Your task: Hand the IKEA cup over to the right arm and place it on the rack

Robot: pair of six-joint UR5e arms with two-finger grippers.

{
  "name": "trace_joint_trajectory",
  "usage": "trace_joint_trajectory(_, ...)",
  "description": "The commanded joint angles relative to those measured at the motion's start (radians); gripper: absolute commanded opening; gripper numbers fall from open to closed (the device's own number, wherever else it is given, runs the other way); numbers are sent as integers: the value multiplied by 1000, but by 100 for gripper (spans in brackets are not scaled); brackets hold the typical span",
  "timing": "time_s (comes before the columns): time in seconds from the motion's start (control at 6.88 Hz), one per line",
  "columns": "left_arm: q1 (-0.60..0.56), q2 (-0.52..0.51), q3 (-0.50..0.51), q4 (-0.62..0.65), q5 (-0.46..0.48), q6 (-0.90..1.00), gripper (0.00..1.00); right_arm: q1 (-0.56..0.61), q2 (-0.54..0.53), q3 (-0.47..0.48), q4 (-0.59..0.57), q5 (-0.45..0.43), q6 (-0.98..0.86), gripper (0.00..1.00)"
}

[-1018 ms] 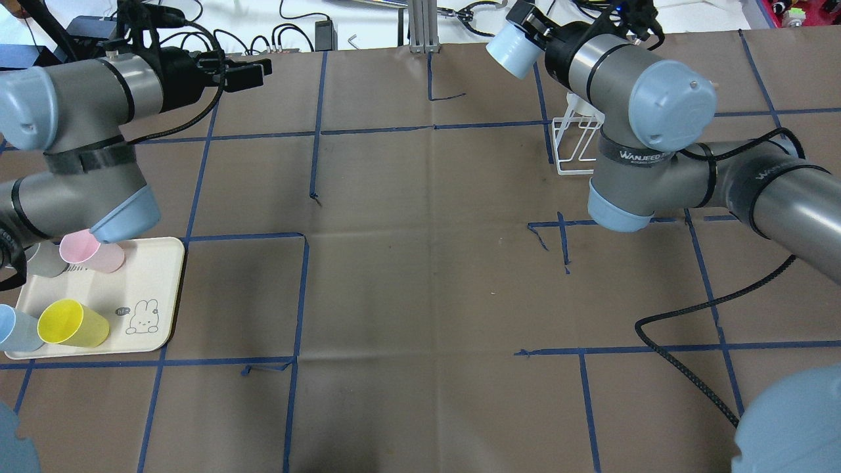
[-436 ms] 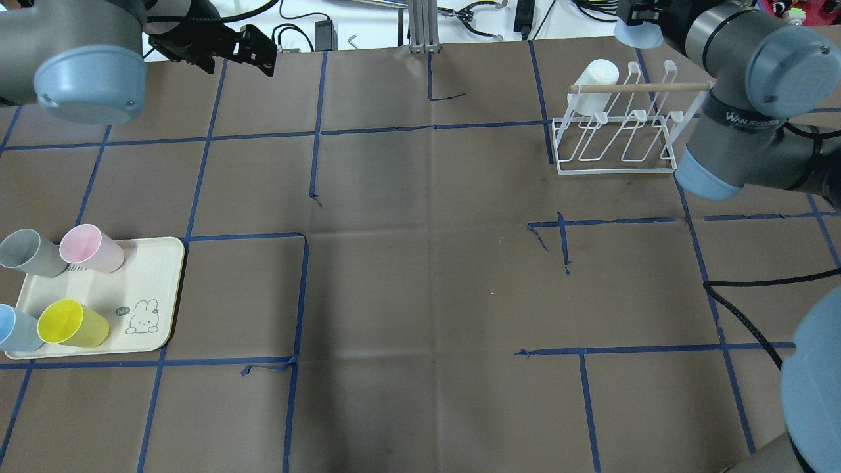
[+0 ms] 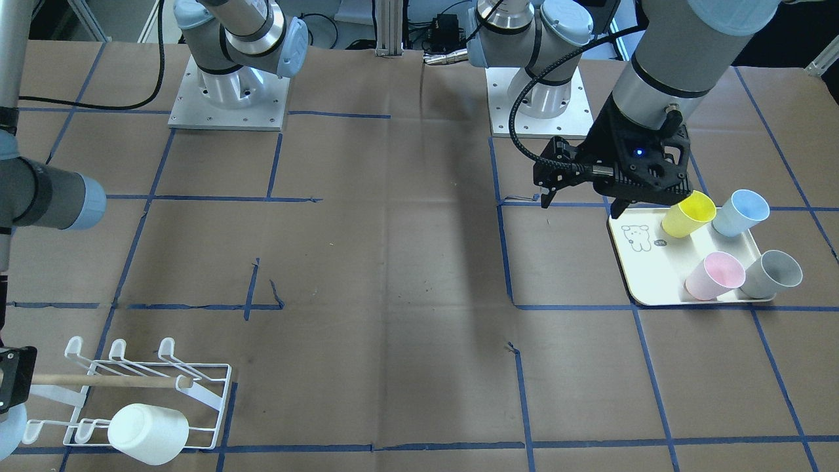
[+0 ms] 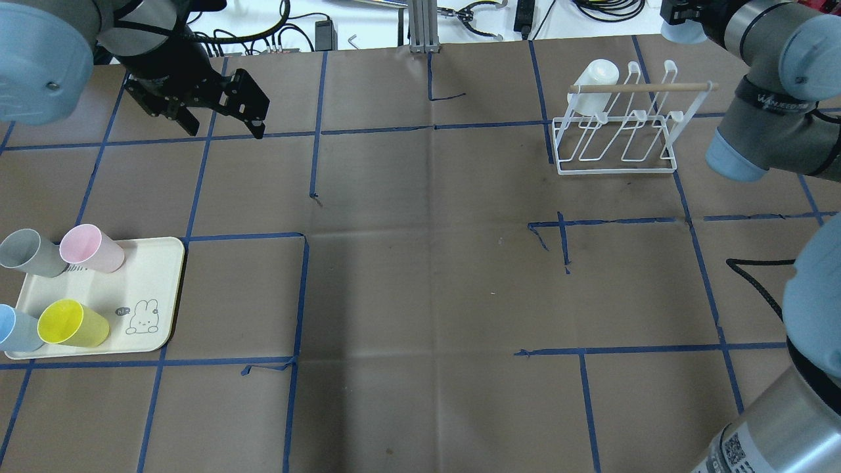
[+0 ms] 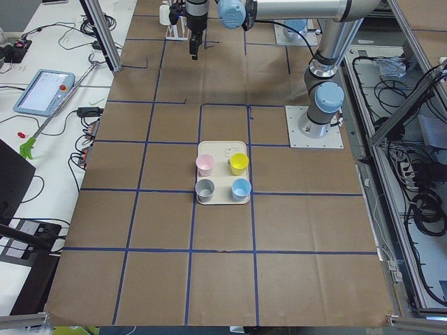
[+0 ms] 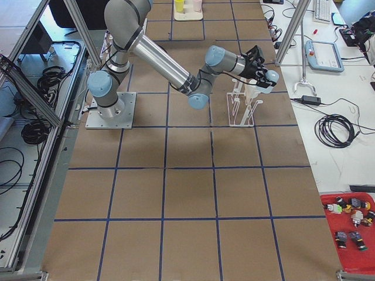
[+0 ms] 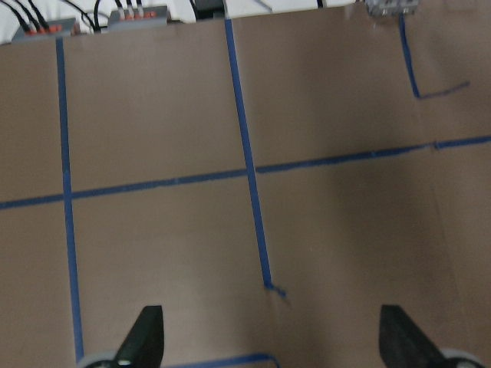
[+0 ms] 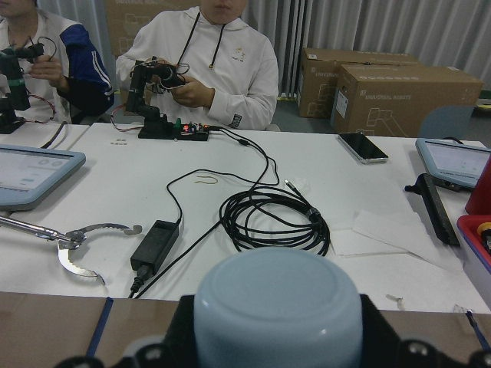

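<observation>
My right gripper [image 4: 686,14] is shut on a pale blue IKEA cup [image 4: 675,33] at the table's far edge, just beyond the right end of the white wire rack [image 4: 617,135]. The right wrist view shows the cup's base [image 8: 276,307] between the fingers. A white cup [image 4: 594,79] sits on the rack's left peg under the wooden dowel [image 4: 640,87]. My left gripper [image 4: 223,128] is open and empty above bare table at the far left; its fingertips [image 7: 146,337] show spread wide in the left wrist view.
A cream tray [image 4: 154,282] at the near left holds grey [image 4: 26,253], pink [image 4: 89,248], yellow [image 4: 69,323] and blue [image 4: 13,328] cups standing on it. Cables and tools lie beyond the table's far edge. Two people sit behind that bench [image 8: 222,54].
My right arm has swung right with the blue cup, uncovering the rack and passing beyond its right end. My left arm has lifted off the tray area; its gripper now points down at the table.
</observation>
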Motion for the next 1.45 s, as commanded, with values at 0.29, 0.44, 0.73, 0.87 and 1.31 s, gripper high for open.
trace_joint_trajectory(0.29, 0, 47, -53, -15, 43, -60, 99, 2, 80, -33, -14, -30, -5, 19)
trace_joint_trajectory(0.44, 0, 44, -57, 15, 63, -68, 99, 5, 82, -31, -14, -49, -4, 19)
trace_joint_trajectory(0.73, -1, 42, -57, 19, 60, -74, 99, 15, 63, 33, -14, -76, -5, 17)
trace_joint_trajectory(0.87, -1, 42, -56, 22, 57, -74, 99, 18, 51, 42, -14, -76, -4, 17)
trace_joint_trajectory(1.31, -3, 39, -54, 29, 51, -94, 99, 23, 56, 46, -14, -77, 7, 84)
